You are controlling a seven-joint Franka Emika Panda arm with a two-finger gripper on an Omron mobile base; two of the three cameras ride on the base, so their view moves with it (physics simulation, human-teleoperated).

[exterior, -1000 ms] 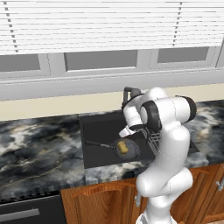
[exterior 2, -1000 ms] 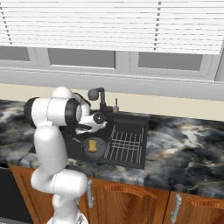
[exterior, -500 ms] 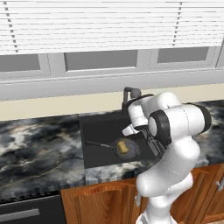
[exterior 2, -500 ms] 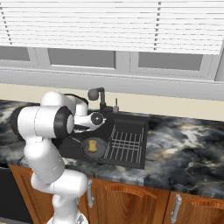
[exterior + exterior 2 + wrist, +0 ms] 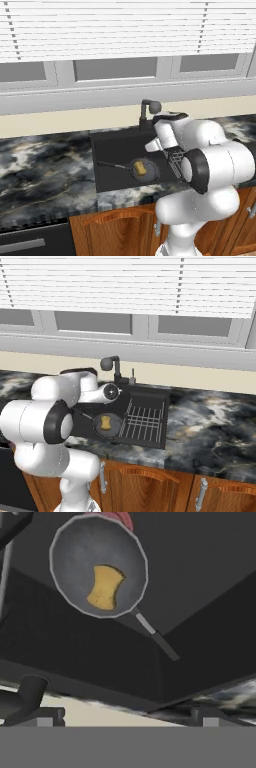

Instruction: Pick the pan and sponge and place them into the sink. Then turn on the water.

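So, count for you: one pan [image 5: 144,170], one sponge [image 5: 141,168], one sink [image 5: 116,150], one faucet [image 5: 148,111], one dish rack [image 5: 144,422]. You've got the pan lying flat on the sink floor, toward the rack side, with its thin handle [image 5: 111,165] pointing away from the rack across the bare basin floor. Sponge sits inside the pan, roughly centred, touching the pan bottom. In the hand view you see the same pair from above: pan [image 5: 98,565] with sponge [image 5: 105,587] in it, handle [image 5: 156,637] running off toward the lower right of that view, and a bit of red at the pan's far edge, partly covered, which looks like the drain spot [image 5: 116,517]. The rack lies in the right part of the sink in the right base view, just beside the pan. Faucet rises at the back edge of the sink, spout knob up top. Your gripper [image 5: 125,717] is spread wide and holding nothing: its two tips sit far apart at the bottom of the hand view, well above the basin, with the faucet base near one of them. You get the wrist near the faucet in both base views, over the back of the sink. One marble counter [image 5: 45,160] around the basin, wooden cabinets [image 5: 170,486] below. Can't make out any legible brands, labels or writing on any of these.
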